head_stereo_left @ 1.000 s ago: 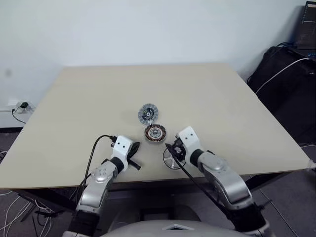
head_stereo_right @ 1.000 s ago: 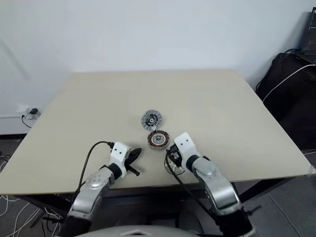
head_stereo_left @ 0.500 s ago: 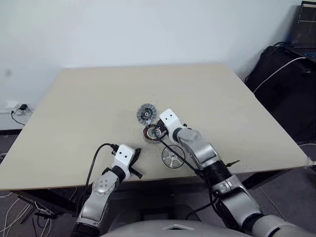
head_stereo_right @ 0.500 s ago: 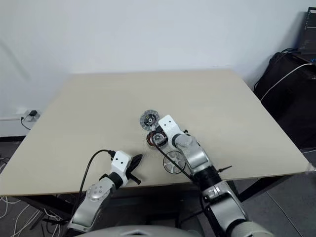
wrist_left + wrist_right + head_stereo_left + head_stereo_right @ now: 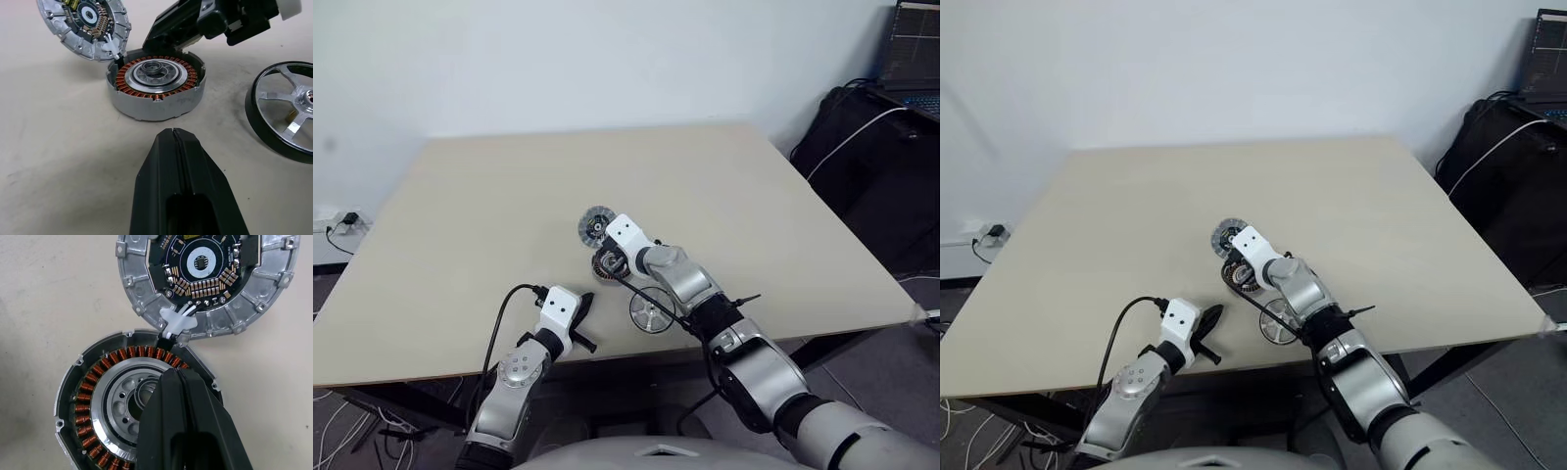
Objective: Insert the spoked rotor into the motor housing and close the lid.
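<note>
On the table, the closed right pincer overhangs the motor housing.

A: What's obscured? 
B: The right gripper covers part of the motor housing centre — touching or not, can't tell.
A: And cropped?
B: The spoked rotor — frame edge cuts its rim.

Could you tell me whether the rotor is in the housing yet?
Not yet. The housing shows bare copper windings, and the rotor lies beside it on the table.
</note>
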`<action>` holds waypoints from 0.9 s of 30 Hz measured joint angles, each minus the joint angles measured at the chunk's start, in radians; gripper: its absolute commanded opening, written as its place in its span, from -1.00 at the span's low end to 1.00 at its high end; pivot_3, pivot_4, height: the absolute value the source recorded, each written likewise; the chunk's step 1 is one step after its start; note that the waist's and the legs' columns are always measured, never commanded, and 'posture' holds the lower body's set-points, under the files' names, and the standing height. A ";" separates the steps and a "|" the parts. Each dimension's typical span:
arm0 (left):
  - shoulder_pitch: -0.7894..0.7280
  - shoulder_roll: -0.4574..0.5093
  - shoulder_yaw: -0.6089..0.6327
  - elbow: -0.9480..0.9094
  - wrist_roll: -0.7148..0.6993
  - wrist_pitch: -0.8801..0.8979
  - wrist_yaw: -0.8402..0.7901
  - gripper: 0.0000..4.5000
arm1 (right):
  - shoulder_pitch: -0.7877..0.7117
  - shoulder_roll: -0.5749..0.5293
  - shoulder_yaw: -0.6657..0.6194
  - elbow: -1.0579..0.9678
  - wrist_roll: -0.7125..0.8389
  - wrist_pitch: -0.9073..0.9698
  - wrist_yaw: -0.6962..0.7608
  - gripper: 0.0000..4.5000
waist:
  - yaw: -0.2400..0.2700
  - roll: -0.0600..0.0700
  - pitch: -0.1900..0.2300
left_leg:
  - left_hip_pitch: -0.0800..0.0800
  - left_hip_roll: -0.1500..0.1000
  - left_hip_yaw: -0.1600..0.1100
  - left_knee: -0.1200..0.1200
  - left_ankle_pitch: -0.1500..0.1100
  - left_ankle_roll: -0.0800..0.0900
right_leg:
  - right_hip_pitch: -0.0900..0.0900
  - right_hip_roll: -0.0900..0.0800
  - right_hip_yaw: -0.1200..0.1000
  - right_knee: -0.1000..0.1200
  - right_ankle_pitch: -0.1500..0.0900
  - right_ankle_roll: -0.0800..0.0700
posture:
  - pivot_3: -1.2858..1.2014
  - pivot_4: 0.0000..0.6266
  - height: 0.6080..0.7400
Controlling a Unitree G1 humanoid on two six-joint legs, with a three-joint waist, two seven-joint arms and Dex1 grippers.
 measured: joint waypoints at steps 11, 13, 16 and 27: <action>0.001 -0.008 0.000 0.000 -0.002 0.001 0.007 -1.00 | -0.017 0.010 0.021 0.055 -0.031 -0.022 0.061 -0.99 | -0.001 0.001 -0.001 | 0.000 0.000 0.000 0.000 0.000 0.000 | 0.000 0.000 0.000 0.000 0.000 0.000 | 0.03 -1.00 1.00; 0.001 -0.008 0.000 0.000 -0.002 0.002 0.007 -1.00 | -0.017 0.007 0.028 0.053 -0.039 -0.022 0.075 -0.99 | -0.001 0.002 -0.002 | 0.000 0.000 0.000 0.000 0.000 0.000 | 0.000 0.000 0.000 0.000 0.000 0.000 | 0.03 -1.00 1.00; 0.001 -0.008 0.000 0.000 -0.002 0.002 0.008 -1.00 | -0.016 -0.008 0.053 0.027 -0.050 -0.008 0.112 -0.99 | -0.001 0.003 -0.002 | 0.000 0.000 0.000 0.000 0.000 0.000 | 0.000 0.000 0.000 0.001 0.000 0.000 | 0.03 -1.00 1.00; 0.001 -0.013 -0.007 0.000 -0.003 0.003 -0.001 -1.00 | 0.019 -0.070 0.114 -0.100 -0.094 0.053 0.186 -0.99 | 0.000 0.004 -0.003 | 0.000 0.000 0.000 0.000 0.000 0.000 | 0.000 0.000 0.000 0.000 0.000 0.000 | 0.03 -1.00 1.00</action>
